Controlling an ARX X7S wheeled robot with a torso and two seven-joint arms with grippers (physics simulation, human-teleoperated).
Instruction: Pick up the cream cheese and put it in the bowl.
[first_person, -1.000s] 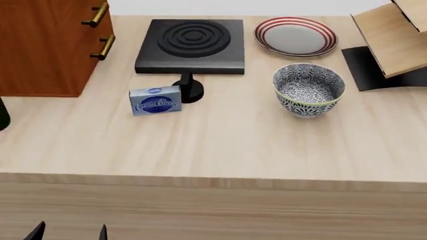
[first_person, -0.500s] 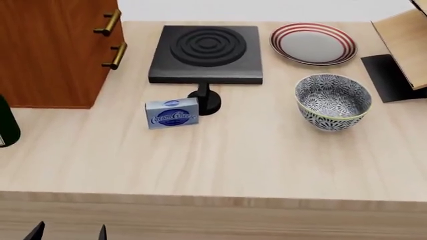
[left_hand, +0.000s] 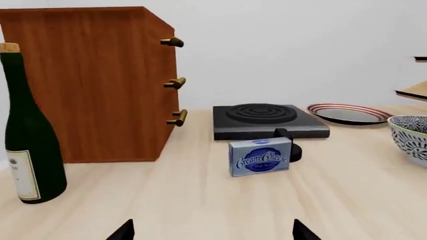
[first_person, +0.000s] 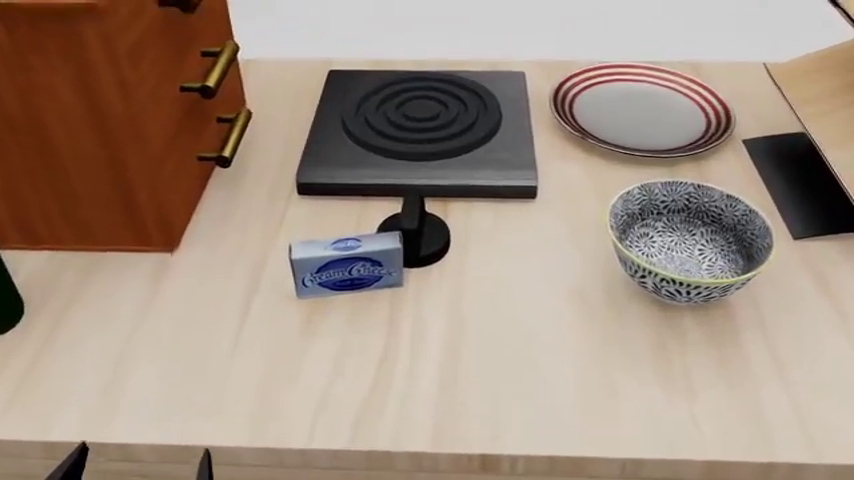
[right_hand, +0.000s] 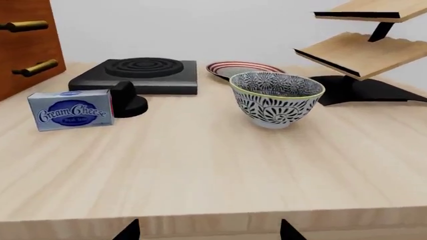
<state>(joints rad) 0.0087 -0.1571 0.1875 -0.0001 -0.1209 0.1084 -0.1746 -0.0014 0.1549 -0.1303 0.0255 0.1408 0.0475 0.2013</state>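
Wooden counter looks bigger now; the robot has rolled closer. Cream cheese sits untouched, well apart from the bowl. Left pincer and right pincer are wide and hold nothing.

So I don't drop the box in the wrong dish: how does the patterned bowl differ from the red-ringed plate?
The bowl is deep and covered in a dense dark blue-and-white pattern; the plate is flat, plain white with red rings at its rim. The bowl sits nearer the robot, the plate farther back beside the black burner. Both are round, upright and empty.
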